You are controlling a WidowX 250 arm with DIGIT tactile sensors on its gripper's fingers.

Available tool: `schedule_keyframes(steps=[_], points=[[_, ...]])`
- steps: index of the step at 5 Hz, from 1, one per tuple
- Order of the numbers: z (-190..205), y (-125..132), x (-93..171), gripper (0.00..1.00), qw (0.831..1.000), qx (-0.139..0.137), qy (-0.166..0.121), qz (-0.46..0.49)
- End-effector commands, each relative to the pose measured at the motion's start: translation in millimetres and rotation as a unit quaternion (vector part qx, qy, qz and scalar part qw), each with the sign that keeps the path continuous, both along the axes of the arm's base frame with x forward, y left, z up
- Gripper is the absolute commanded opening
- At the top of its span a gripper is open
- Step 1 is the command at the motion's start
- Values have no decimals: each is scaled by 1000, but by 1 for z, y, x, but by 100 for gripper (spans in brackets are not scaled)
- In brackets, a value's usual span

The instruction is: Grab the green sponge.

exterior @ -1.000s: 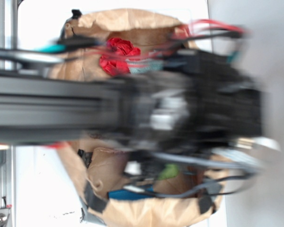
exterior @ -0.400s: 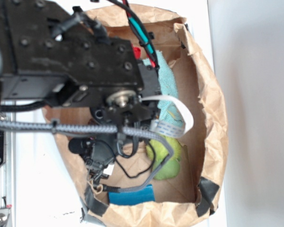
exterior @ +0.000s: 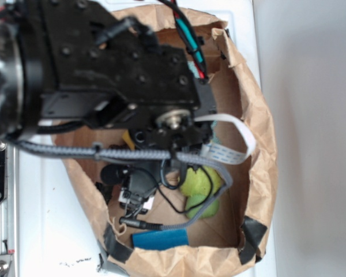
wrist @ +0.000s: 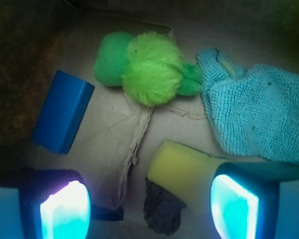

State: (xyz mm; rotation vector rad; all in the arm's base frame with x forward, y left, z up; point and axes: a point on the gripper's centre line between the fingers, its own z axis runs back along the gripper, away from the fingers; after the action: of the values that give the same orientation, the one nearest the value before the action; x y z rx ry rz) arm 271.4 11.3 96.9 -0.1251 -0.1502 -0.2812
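The green sponge [wrist: 147, 67] lies on the brown paper floor of the bag, its fuzzy lime part in the middle and its smoother green part at the left. It also shows in the exterior view [exterior: 199, 184], partly behind cables. My gripper [wrist: 149, 209] is open and empty, with its two glowing fingers [wrist: 65, 209] wide apart. It hovers above the bag floor, a good way short of the green sponge. A yellow sponge [wrist: 189, 169] with a dark scrub layer lies between the fingers, nearer the right one. In the exterior view the arm [exterior: 121, 86] hides the jaws.
A blue block [wrist: 62, 110] lies left of the green sponge and shows in the exterior view [exterior: 160, 237]. A pale teal cloth [wrist: 259, 114] lies to its right. The crumpled paper bag walls [exterior: 259, 144] ring everything. Grey and black cables [exterior: 219, 179] hang over the bag.
The arm has swung from a blurred sweep across the view to over the bag. Since 0.4 s ago it has shifted a little to the right, nearer the green sponge.
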Motion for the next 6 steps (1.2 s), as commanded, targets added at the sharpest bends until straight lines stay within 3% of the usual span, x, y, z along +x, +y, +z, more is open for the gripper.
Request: schedule_keyframes(steps=[1,3,4,6], points=[[7,10,26,100,999,10,-14,36],[-3,12,34,100,999,21,-15,42],[-10,13,16,100,999,32,-17,33],[-12,14,18,100,999,41,-20,12]])
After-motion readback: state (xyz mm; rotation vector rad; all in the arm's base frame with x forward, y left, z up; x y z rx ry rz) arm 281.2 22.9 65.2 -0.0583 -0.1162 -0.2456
